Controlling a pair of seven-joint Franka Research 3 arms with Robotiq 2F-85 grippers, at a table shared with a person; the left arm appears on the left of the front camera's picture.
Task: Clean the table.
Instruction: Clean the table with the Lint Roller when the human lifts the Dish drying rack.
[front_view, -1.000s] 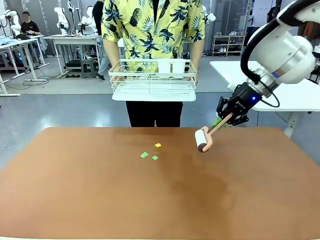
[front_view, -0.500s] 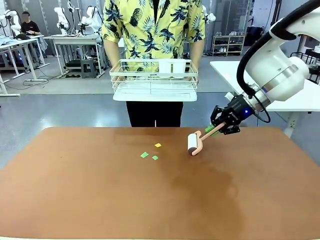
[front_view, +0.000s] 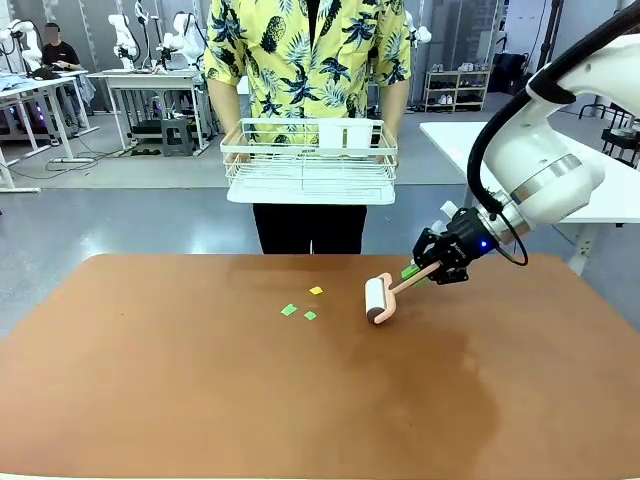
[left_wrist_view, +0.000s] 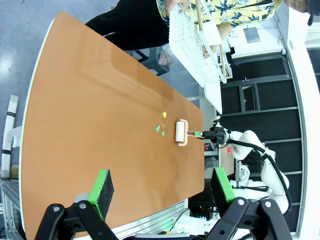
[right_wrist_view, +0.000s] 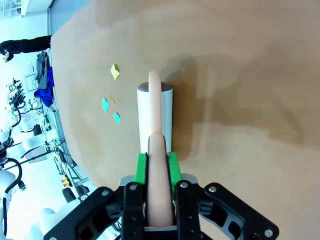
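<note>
well, worktop (front_view: 150, 400): reddish-brown, wide, with rounded corners; everything on it sits in the strip nearer its far edge.
right claw (front_view: 418, 270): clenched on the handle (right_wrist_view: 160, 200) of a lint roller (front_view: 378, 298), reaching in from over the far right corner toward the middle of the far edge; in the right wrist view the green pads (right_wrist_view: 141, 167) press the handle from both sides.
lint roller: a white roll in a pale pink frame, its pink handle slanting up to the right claw; the roll is down at the worktop's surface, just right of the scraps and apart from them; whether it presses on the surface i cannot tell.
yellow scrap (front_view: 316, 291): closest of the three to the far edge, about mid-width of the worktop.
green scraps (front_view: 289, 310): two, close together, a little nearer the robot's edge than the yellow scrap; the right one lies closer to the roll.
left claw (left_wrist_view: 162, 187): released, fingers spread wide, held high and looking across the worktop from its left side, touching nothing.
person (front_view: 305, 60): stands behind the far edge, holding a white wire rack (front_view: 308, 165) level in both hands, clear of the worktop.
</note>
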